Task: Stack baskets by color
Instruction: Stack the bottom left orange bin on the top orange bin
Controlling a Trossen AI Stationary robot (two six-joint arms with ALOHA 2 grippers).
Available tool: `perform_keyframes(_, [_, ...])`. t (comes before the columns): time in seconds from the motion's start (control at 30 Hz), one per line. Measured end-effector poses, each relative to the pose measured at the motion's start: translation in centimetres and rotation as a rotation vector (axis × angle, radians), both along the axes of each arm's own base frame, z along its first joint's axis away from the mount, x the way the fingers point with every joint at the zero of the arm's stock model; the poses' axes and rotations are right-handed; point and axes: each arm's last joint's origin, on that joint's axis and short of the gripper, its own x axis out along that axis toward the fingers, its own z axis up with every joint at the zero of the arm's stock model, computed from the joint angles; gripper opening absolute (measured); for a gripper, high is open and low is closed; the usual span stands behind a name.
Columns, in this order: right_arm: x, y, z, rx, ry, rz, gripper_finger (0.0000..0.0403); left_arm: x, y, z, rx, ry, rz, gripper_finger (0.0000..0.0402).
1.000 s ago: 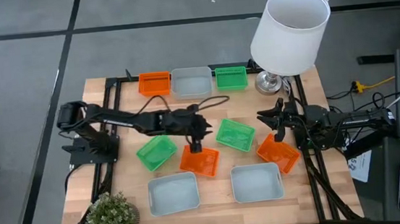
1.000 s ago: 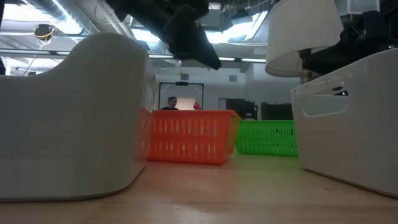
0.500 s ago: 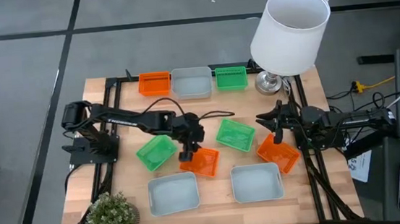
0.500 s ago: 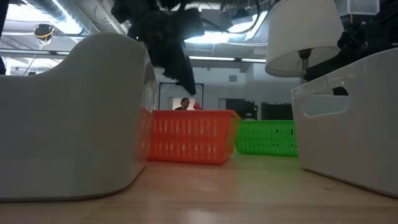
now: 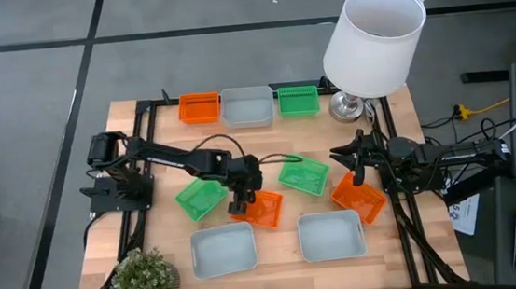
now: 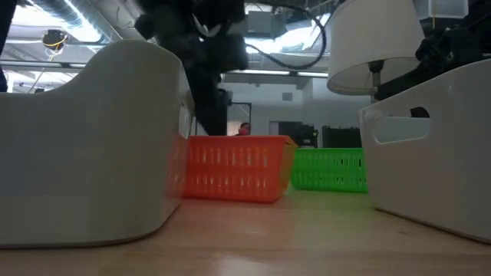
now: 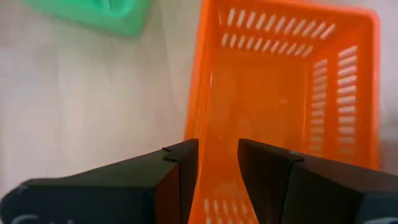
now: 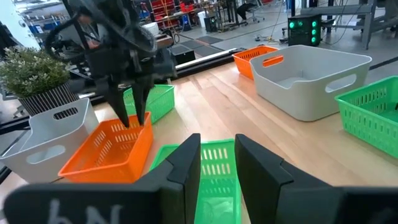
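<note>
My left gripper (image 5: pixel 241 203) points steeply down over the left end of an orange basket (image 5: pixel 260 210) in the middle of the table. It is open, and its fingers stand on either side of that basket's wall (image 7: pixel 198 130). Green baskets (image 5: pixel 201 196) (image 5: pixel 303 173) lie on either side of that basket. Another orange basket (image 5: pixel 358 197) lies to the right. My right gripper (image 5: pixel 357 158) waits open at the table's right edge with nothing between its fingers. Two grey baskets (image 5: pixel 223 250) (image 5: pixel 331 235) stand in front. An orange (image 5: pixel 200 107), a grey (image 5: pixel 247 106) and a green basket (image 5: pixel 298 100) stand at the back. My left gripper has one finger (image 7: pixel 184 163) outside and one finger (image 7: pixel 261 168) inside the orange basket's far wall (image 7: pixel 200 106), near the basket's left corner. It comes from above, slanting from the table's left. Whether the fingers touch the wall I cannot tell. The basket rests flat on the table.
A big white lampshade (image 5: pixel 373 39) on its lamp stands at the back right corner. A small potted plant (image 5: pixel 143 281) sits at the front left corner. Bare wood shows between the back row and the middle baskets.
My left gripper has come down and a little toward the table's left and near edges. It has tipped to point more steeply down, ending at the orange basket's left end. No basket has moved.
</note>
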Motion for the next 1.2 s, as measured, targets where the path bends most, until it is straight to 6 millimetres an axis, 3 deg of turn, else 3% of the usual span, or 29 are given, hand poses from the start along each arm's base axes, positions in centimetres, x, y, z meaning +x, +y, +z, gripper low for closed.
perform_keyframes(0.3, [0.1, 0.0, -0.2, 0.009, 0.019, 0.016, 0.0099, 1.0, 0.1, -3.5, 0.04, 0.076, 0.007, 0.0106])
perform_keyframes(0.47, [0.1, 0.0, -0.2, 0.002, 0.025, 0.017, 0.0099, 1.0, 0.0, -3.5, 0.039, 0.072, 0.004, 0.0106])
perform_keyframes(1.0, [0.3, 0.1, -0.5, 0.004, 0.057, 0.027, 0.0099, 0.7, 0.5, 3.2, 0.184, -0.082, 0.021, 0.0106])
perform_keyframes(1.2, [0.3, 0.1, -0.5, 0.004, 0.06, 0.027, 0.0099, 0.7, 1.1, 3.6, 0.236, -0.104, 0.038, 0.0106])
